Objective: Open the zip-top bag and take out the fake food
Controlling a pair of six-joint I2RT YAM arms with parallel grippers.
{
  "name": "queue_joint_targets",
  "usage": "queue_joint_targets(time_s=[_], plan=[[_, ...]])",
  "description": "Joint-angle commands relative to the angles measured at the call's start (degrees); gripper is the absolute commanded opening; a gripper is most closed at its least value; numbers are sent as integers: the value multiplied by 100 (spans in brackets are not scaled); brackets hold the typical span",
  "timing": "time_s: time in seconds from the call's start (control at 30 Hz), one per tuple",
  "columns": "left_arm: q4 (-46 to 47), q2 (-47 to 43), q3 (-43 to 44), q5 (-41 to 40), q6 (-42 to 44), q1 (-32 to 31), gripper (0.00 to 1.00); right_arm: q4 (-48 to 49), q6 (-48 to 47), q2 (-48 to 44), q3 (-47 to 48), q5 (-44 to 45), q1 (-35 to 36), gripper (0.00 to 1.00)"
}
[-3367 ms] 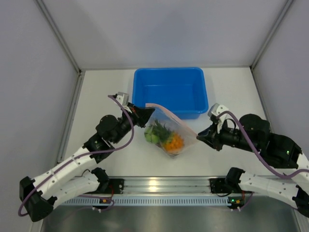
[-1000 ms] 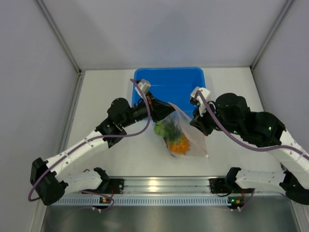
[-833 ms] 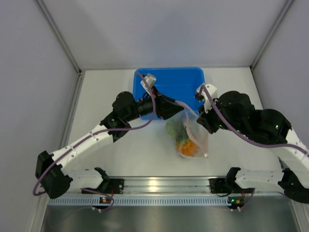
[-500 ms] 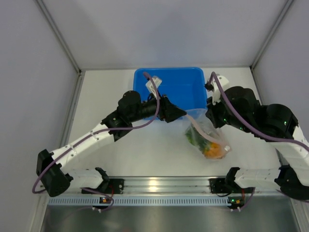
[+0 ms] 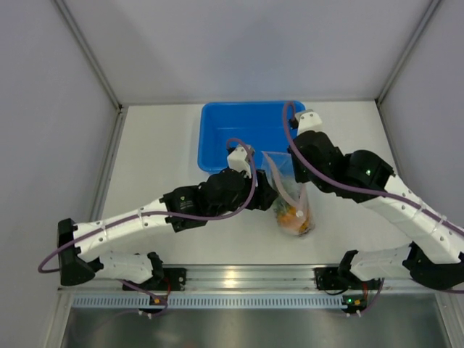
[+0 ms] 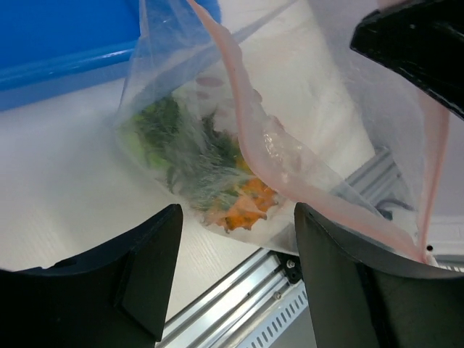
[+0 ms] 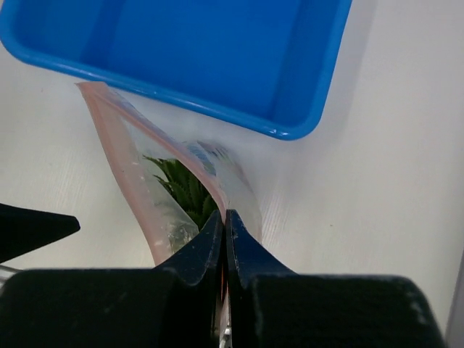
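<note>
The zip-top bag (image 5: 288, 190) hangs upright in front of the blue tub (image 5: 239, 130), its pink zip strip (image 6: 255, 142) gaping at the top. My right gripper (image 7: 223, 217) is shut on one lip of the bag's mouth and holds it up from above (image 5: 284, 167). The fake food (image 5: 294, 218) lies at the bottom of the bag: an orange pineapple (image 6: 246, 206) with a green crown (image 7: 185, 190), and more green beside it. My left gripper (image 6: 235, 290) is open, just left of the bag (image 5: 267, 201), with nothing between its fingers.
The blue tub (image 7: 181, 51) stands at the back middle with nothing showing inside it. The metal rail (image 5: 239, 277) runs along the table's near edge below the bag. Grey walls close the table at both sides and the back.
My left gripper opened and let go of the bag's edge, then dropped toward the near side beside the bag. The right gripper swung the hanging bag right and back toward the middle.
</note>
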Motion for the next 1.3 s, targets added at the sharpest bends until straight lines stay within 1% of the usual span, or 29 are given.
queue_joint_targets(time_s=[0.0,0.1,0.27,0.37,0.4,0.43,0.47,0.5,0.53,0.57,0.63,0.67,0.7,0.77,0.9,1.03,1.17,1.27], plan=[[-273,152,127,-645,-385,-37,69,1031,320,-32,-96,395,231,0],[-255,257,65,-951,-543,-37,71,1313,364,-67,-272,351,397,0],[-220,486,214,-944,-825,-37,73,1744,461,-85,-588,351,644,0],[-72,583,110,-1005,-1036,-37,68,2069,470,-225,-886,237,732,0],[68,601,74,-988,-1115,-28,64,2140,470,-286,-957,219,749,0],[96,636,65,-979,-1133,-37,62,2201,470,-313,-1019,219,758,0],[96,662,74,-988,-1090,-37,53,2237,452,-331,-1115,237,758,0],[87,723,65,-1005,-1080,-37,47,2194,435,-348,-1134,402,750,0],[70,724,39,-1049,-1063,-28,43,2132,435,-348,-1151,543,749,0],[61,715,-5,-1101,-1045,-28,42,1984,435,-375,-1195,692,758,0],[35,540,-224,-1198,-1080,-19,27,1834,435,-419,-1248,1070,758,0],[-26,461,-295,-1242,-1080,-19,21,1763,452,-436,-1300,1176,750,0],[-96,295,-374,-1408,-1115,-19,12,1580,461,-489,-1327,1386,749,0],[-350,136,-523,-1576,-1116,-2,1,1412,540,-489,-1371,1563,741,0],[-746,-391,-699,-1699,-1054,25,0,937,610,-428,-1371,1905,697,0],[-1256,-927,-989,-1875,-1133,33,0,332,733,-349,-1354,2038,697,0],[-1652,-1543,-1524,-1963,-1370,51,0,-169,953,-374,-1336,2214,697,0],[-1907,-1912,-1719,-2007,-1493,77,0,-259,1023,-454,-1266,2188,697,0]])
